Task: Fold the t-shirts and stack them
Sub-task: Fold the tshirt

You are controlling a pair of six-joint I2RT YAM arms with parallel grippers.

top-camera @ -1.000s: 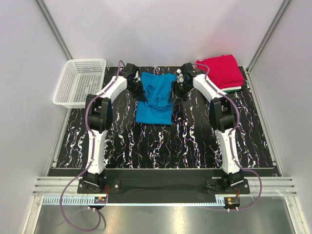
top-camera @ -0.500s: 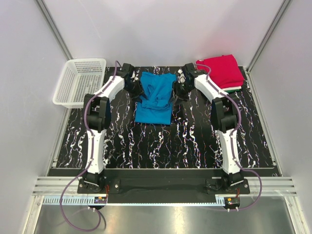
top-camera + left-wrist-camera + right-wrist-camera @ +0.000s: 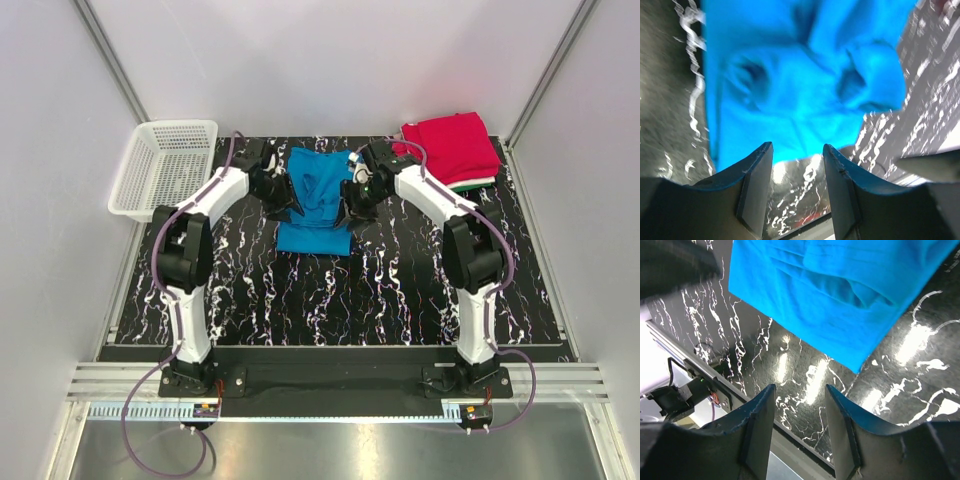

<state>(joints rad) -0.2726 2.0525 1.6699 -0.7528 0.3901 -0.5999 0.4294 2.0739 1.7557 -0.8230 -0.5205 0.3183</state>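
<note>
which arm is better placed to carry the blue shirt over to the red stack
Right, probably: the right gripper hangs open at the blue shirt's right edge, on the red stack's side. The left gripper, also open, is across the shirt from the stack.

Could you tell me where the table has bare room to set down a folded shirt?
The widest bare stretch is the table's near half, between the blue t-shirt and the arm bases. A narrower strip lies right of the right arm, nearer than the folded stack. The far middle is crowded: left gripper and right gripper flank that shirt.
</note>
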